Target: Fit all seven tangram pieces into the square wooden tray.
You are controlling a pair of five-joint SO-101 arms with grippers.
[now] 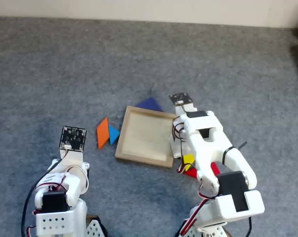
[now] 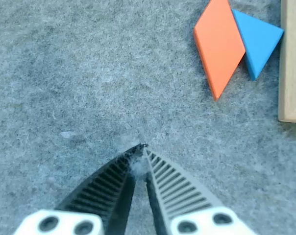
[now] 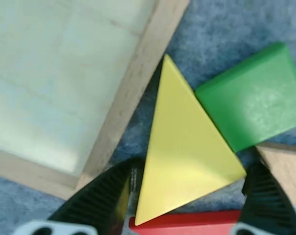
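Observation:
The square wooden tray (image 1: 144, 137) lies mid-table with nothing in it. An orange parallelogram (image 1: 103, 132) and a light blue triangle (image 1: 113, 134) touch each other just left of the tray, and a dark blue piece (image 1: 150, 103) lies at its far edge. My right gripper (image 3: 192, 169) is open, its fingers straddling a flat yellow triangle (image 3: 187, 152) beside the tray's rim (image 3: 133, 93). A green square (image 3: 253, 98) and a red piece (image 3: 187, 223) touch that triangle. My left gripper (image 2: 140, 148) is shut over bare carpet, short of the orange parallelogram (image 2: 219, 44) and the blue triangle (image 2: 256, 39).
A tan wooden-looking piece (image 3: 285, 166) lies beside the green square. The right arm (image 1: 203, 138) hangs over the tray's right side and hides much of the yellow (image 1: 188, 159) and red (image 1: 215, 169) pieces. Grey carpet spreads out behind and to the left.

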